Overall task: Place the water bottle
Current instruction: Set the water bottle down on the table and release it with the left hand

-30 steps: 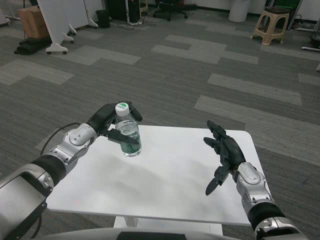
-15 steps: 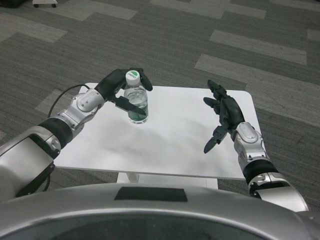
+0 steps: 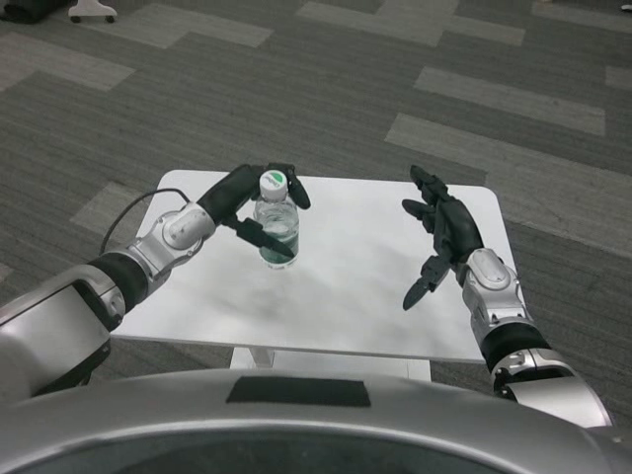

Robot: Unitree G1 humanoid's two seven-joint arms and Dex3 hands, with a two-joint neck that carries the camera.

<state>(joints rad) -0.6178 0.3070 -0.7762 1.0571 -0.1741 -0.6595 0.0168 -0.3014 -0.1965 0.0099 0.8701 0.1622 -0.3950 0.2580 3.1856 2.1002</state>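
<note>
A small clear water bottle (image 3: 276,223) with a white and green cap is held upright above the white table (image 3: 346,286), left of its middle. My left hand (image 3: 247,202) wraps around the bottle from the left, fingers curled across its front and behind its cap. My right hand (image 3: 441,240) hovers over the right side of the table with its fingers spread and nothing in it, well apart from the bottle.
Grey patterned carpet surrounds the table on all sides. A black cable (image 3: 133,212) loops off the table's left edge beside my left forearm.
The camera has dipped toward the table, so the whole picture shifted. The left hand still holds the bottle, now a little nearer the table's middle. The right hand stays spread.
</note>
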